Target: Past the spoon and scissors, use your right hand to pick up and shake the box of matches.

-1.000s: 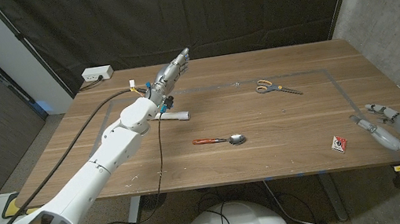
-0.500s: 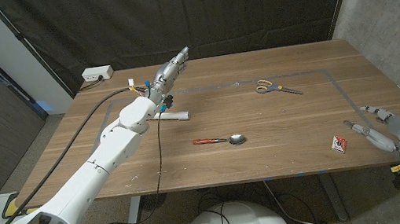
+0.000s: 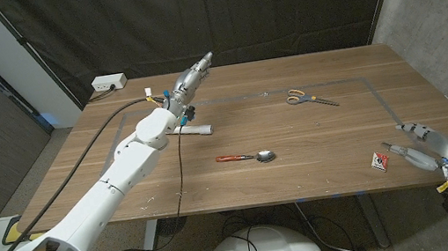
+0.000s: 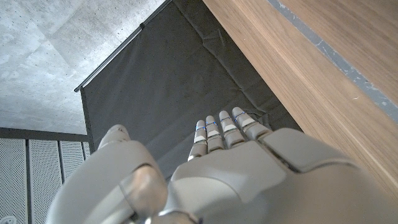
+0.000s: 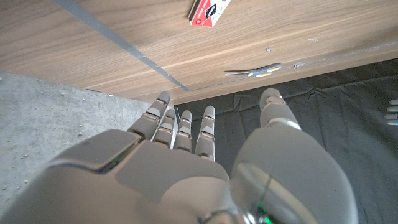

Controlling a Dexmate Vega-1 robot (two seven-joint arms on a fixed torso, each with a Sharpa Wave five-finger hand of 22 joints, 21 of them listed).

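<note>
Matchbox (image 3: 380, 160) lies near the bench (image 3: 316, 143) front edge, just beside my right hand (image 3: 419, 148), fingers spread, holding nothing. Spoon (image 3: 246, 157) and scissors (image 3: 309, 98) lie farther off. Left hand (image 3: 191, 79) extended, empty.

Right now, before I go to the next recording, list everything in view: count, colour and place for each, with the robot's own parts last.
Box of matches: one, white and red, near the table's front edge on the right, just left of the right hand.
Spoon: one, silver bowl with a red handle, middle of the table.
Scissors: one pair, yellow handles, right of centre towards the back.
White tube-like object: one, by the left arm; what it is I cannot tell.
Power strip: one, white, at the back left corner.
Table: one, wooden, with grey tape lines.
Left hand: grey, fingers out, at the back edge, holding nothing.
Right hand: grey, fingers apart, near the front right corner, holding nothing.
</note>
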